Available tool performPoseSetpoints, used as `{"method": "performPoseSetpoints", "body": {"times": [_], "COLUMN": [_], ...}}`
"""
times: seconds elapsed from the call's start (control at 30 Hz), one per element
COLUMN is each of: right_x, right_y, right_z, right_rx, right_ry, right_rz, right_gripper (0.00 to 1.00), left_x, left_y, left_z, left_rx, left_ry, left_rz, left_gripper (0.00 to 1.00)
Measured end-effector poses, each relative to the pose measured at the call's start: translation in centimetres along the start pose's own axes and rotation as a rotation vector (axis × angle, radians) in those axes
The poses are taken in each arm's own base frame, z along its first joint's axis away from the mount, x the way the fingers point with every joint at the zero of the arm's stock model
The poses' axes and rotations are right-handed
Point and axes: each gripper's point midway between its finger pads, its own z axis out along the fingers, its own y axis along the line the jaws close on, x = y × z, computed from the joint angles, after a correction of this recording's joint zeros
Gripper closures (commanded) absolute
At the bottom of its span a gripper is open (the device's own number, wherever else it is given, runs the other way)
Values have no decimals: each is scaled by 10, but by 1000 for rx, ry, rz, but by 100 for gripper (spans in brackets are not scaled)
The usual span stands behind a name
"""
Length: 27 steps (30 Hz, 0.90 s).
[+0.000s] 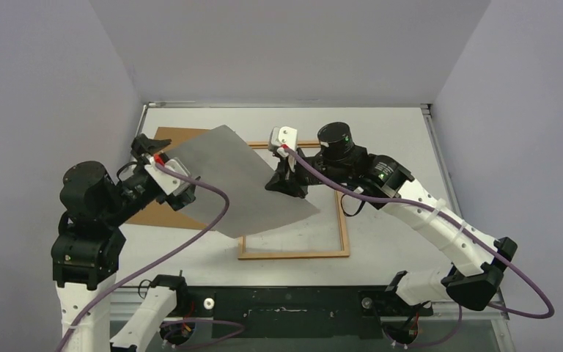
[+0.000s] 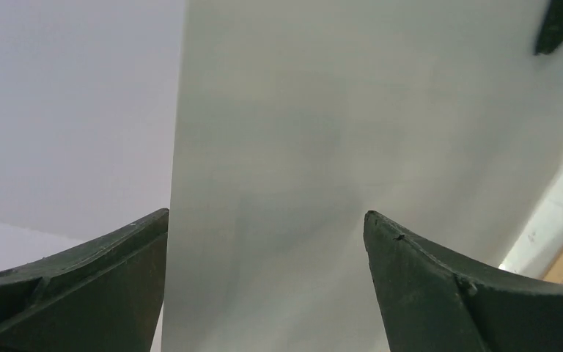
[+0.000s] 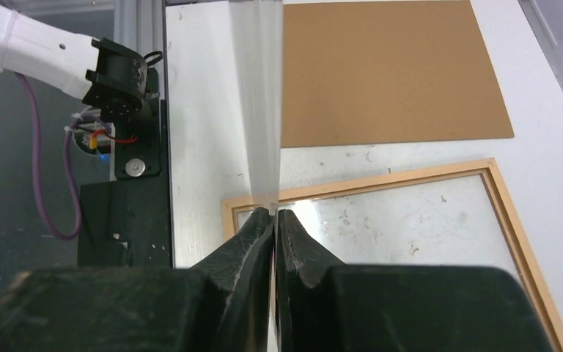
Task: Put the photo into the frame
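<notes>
The photo (image 1: 238,183) hangs tilted in the air above the table, its pale back facing up. My right gripper (image 1: 280,182) is shut on its right edge; in the right wrist view the thin sheet (image 3: 258,110) runs edge-on out of the closed jaws (image 3: 274,213). My left gripper (image 1: 152,150) is at the photo's left corner with its jaws wide apart; in the left wrist view the sheet (image 2: 337,147) lies between the spread fingers (image 2: 266,216). The frame (image 1: 344,235) lies flat on the table below, its wooden border (image 3: 381,180) and clear pane in view.
A plain brown fibreboard backing sheet (image 1: 163,213) lies flat on the table left of the frame, partly under the photo; it also shows in the right wrist view (image 3: 388,66). Grey walls close in the table at left, back and right.
</notes>
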Motion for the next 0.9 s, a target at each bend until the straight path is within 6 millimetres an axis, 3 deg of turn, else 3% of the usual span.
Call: {"method": "performPoseSetpoints", "body": {"times": [0.2, 0.43, 0.53, 0.7, 0.8, 0.9], "right_x": [-8, -20, -6, 29, 33, 30], "right_y": [-8, -27, -42, -64, -69, -68], "right_z": [-8, -7, -2, 0, 1, 2], "right_rx": [98, 176, 208, 254, 262, 254], "right_ry": [-39, -73, -55, -17, -19, -30], "right_rz": [137, 375, 497, 686, 734, 751], "right_gripper": [95, 95, 95, 95, 95, 95], "left_x": [16, 59, 77, 100, 106, 119], "left_y": [31, 79, 98, 142, 153, 148], "left_z": [15, 36, 32, 5, 0, 4], "left_rx": [-135, -356, -463, -698, -759, -760], "left_ry": [70, 206, 250, 282, 278, 286], "left_rz": [-127, -276, -319, -408, -438, -463], "left_gripper": [4, 4, 4, 4, 4, 4]}}
